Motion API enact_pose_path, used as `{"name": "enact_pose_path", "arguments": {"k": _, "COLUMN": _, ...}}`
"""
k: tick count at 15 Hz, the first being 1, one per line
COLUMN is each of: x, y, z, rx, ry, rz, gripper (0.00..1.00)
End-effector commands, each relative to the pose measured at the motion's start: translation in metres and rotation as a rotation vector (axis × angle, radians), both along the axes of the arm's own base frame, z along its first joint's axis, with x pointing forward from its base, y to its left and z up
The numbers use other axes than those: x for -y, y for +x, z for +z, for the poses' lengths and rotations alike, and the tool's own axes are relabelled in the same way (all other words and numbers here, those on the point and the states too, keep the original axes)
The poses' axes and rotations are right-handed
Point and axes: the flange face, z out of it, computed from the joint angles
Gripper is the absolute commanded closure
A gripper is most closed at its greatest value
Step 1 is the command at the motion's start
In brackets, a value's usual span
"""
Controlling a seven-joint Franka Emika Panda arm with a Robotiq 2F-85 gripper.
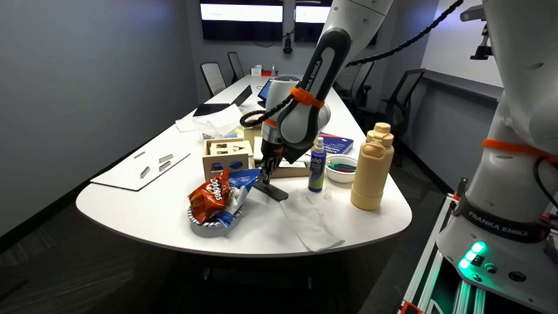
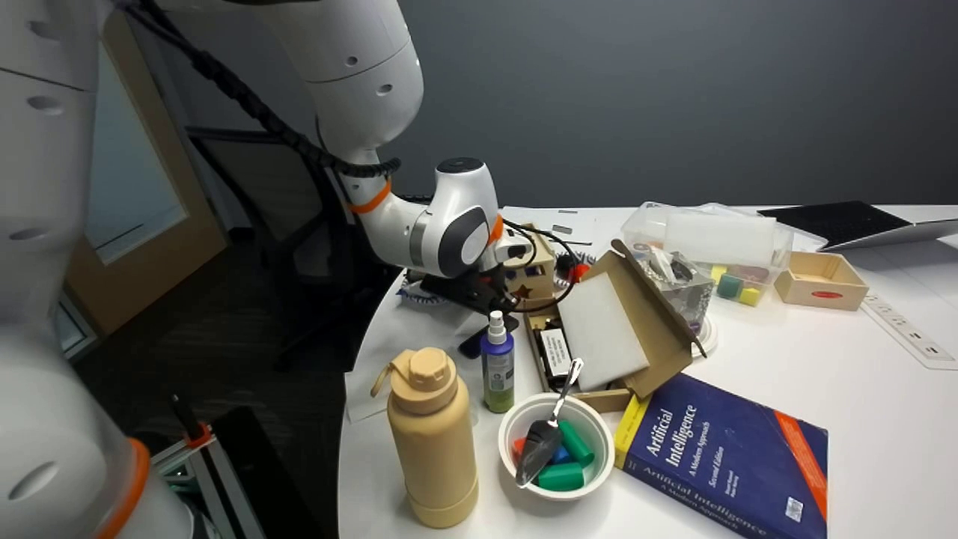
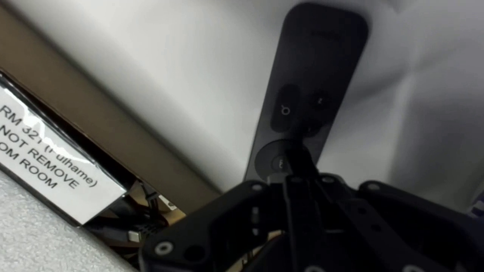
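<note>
Closed at the wrist view's lower centre, the pincer (image 3: 299, 153) overlies the remote (image 3: 321, 56); pressing off-centre could skid or pivot it across the table (image 1: 139, 213).

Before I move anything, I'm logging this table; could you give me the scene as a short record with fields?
tool: shut, tip over the remote; contact unclear
remote: dark, lying flat near the cardboard box
cardboard box: open, labelled item inside
basket: holds red and blue snack bags
bowl: white, coloured pieces inside, metal utensil across it
upright: tan bottle, spray bottle
book: blue, lying flat, titled Artificial Intelligence
</note>
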Motion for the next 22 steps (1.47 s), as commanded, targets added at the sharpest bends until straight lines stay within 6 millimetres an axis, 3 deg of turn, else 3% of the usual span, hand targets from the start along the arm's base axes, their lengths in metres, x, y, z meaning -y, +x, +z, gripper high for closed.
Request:
{"name": "enact_pose_path", "arguments": {"k": 1, "x": -0.005, "y": 0.003, "z": -0.011, "rx": 0.008, "ry": -0.004, "rz": 0.007, "gripper": 1.0}}
{"name": "enact_pose_path", "arguments": {"k": 12, "x": -0.008, "y": 0.001, "z": -0.028, "rx": 0.006, "ry": -0.043, "rz": 0.024, "gripper": 1.0}}
{"name": "enact_pose_path", "arguments": {"k": 17, "x": -0.01, "y": 0.007, "z": 0.006, "rx": 0.042, "ry": -0.056, "rz": 0.005, "gripper": 1.0}}
{"name": "enact_pose_path", "arguments": {"k": 22, "x": -0.021, "y": 0.006, "z": 0.063, "rx": 0.057, "ry": -0.062, "rz": 0.007, "gripper": 1.0}}
